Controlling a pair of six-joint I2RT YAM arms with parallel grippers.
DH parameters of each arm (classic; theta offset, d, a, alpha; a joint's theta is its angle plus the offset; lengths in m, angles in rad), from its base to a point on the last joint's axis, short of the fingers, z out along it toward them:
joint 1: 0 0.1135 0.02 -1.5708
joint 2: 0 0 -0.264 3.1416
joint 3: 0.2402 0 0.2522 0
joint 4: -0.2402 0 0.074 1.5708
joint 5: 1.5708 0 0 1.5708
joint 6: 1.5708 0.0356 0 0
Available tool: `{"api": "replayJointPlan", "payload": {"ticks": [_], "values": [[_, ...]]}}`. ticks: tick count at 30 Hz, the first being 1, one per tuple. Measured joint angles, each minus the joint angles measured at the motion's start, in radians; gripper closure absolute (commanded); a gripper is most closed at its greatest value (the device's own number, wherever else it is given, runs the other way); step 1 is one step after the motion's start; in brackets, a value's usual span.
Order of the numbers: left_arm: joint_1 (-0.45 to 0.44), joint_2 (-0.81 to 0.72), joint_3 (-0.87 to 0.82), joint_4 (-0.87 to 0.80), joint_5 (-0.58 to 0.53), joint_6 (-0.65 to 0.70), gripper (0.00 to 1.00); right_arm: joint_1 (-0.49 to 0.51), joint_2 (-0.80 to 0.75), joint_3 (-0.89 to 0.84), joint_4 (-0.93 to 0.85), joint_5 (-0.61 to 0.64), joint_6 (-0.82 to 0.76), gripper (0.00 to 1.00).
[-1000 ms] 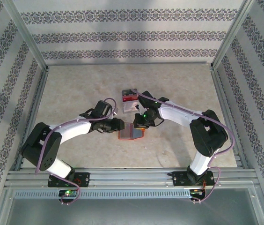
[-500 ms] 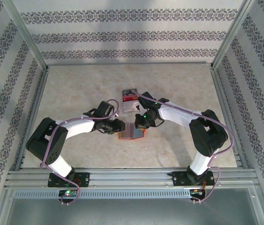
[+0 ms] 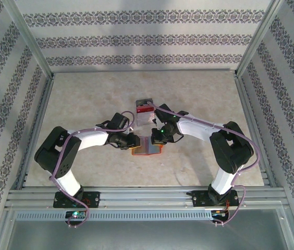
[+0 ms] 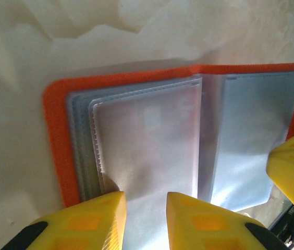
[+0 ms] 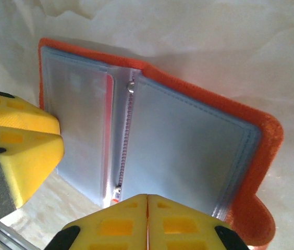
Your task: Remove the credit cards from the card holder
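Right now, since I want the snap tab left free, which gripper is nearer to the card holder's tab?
Right. The right gripper is shut at the card holder's edge beside the snap tab; the left gripper is over the opposite half's clear sleeves.

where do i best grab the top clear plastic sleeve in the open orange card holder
Likely its loose edge, away from the fold: the orange card holder lies open flat, with the top clear plastic sleeve bound at the middle. Come from the side of the left gripper.
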Motion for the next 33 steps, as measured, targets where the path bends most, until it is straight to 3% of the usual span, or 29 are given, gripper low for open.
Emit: {"api": "replayJointPlan", "payload": {"ticks": [16, 33], "values": [[-0.053, 0.064, 0.048, 0.066, 0.049, -0.002, 0.75, -0.059, -0.050, -0.109, 0.145, -0.104, 0.023, 0.92], [-0.084, 0.124, 0.108, 0.103, 0.060, -0.006, 0.75, -0.150, -0.098, -0.201, 0.152, -0.092, 0.022, 0.93]]}}
